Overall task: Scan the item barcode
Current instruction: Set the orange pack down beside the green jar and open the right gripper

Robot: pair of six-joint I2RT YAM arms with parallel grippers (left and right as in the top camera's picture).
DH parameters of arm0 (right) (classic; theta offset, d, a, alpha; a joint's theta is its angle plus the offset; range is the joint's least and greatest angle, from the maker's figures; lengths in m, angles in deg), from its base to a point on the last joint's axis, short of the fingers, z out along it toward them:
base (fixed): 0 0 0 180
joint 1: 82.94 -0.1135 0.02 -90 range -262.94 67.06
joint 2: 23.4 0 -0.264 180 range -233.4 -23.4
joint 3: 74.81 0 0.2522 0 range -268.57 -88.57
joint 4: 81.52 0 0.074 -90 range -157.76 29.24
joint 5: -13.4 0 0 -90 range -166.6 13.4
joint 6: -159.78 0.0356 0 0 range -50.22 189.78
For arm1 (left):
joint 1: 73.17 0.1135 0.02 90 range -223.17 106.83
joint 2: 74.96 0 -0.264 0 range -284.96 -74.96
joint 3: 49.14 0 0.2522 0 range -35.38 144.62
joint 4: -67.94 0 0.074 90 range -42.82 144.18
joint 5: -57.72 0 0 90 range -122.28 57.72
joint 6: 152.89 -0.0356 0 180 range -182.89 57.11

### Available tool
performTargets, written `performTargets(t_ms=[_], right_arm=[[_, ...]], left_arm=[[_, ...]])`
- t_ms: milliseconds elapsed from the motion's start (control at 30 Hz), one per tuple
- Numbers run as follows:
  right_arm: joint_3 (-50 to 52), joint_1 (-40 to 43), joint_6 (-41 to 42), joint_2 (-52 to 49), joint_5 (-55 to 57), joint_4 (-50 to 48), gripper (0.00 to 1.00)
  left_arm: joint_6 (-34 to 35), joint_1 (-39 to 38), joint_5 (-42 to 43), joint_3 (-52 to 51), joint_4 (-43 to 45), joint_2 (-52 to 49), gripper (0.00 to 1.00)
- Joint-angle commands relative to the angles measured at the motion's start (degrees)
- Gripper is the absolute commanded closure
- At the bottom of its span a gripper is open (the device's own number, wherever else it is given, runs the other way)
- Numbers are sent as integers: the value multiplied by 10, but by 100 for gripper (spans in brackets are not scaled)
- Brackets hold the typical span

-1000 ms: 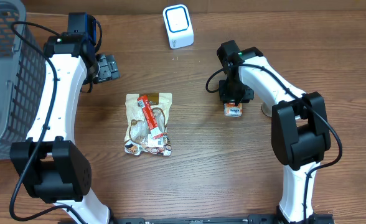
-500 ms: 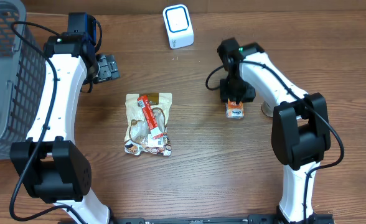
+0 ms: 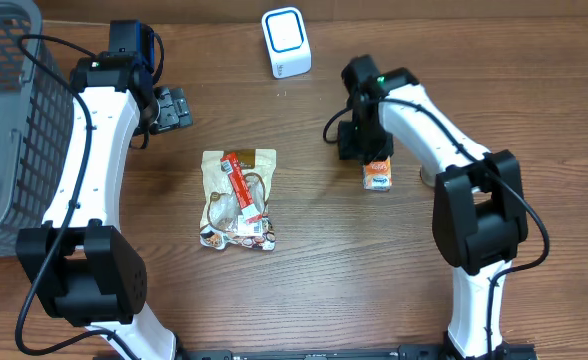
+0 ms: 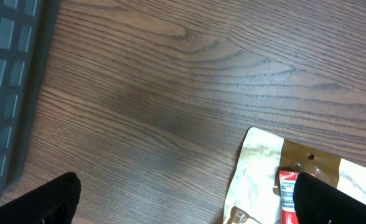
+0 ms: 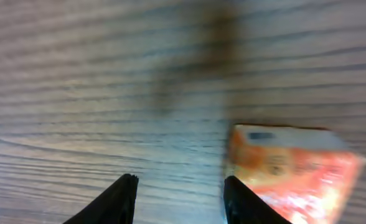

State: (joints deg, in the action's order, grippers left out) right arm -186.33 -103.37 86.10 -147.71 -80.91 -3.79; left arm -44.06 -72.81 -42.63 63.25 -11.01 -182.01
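A small orange carton [image 3: 377, 175] rests on the wooden table, just right of centre. My right gripper [image 3: 359, 140] hovers at its upper left. In the right wrist view the right gripper [image 5: 180, 186] is open over bare wood, and the blurred carton [image 5: 295, 165] lies outside the right finger [image 5: 248, 202]. A beige snack pouch [image 3: 239, 198] with a red label lies flat at table centre. My left gripper [image 3: 169, 107] stands wide open and empty above and left of the pouch [image 4: 295, 180]. The white and blue scanner [image 3: 286, 40] stands at the back.
A grey wire basket [image 3: 4, 120] fills the left edge of the table and shows at the left of the left wrist view [image 4: 9, 74]. A small pale disc [image 3: 429, 178] lies beside the right arm.
My right gripper has drawn back up and to the left, off the orange carton, which now stands free on the table. The left arm has not moved.
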Motion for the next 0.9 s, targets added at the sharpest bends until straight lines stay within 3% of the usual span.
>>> performTargets(t_ms=[0,433,867], right_arm=[[37,-13,2,3,-13,-27,53],[78,1,3,3,108,-21,48],[78,64,15,3,114,12,48]], left_arm=[[-13,-3,-6,9,-1,10,0],[-13,-3,-6,9,-1,10,0],[-13,-4,-6,9,-1,10,0]])
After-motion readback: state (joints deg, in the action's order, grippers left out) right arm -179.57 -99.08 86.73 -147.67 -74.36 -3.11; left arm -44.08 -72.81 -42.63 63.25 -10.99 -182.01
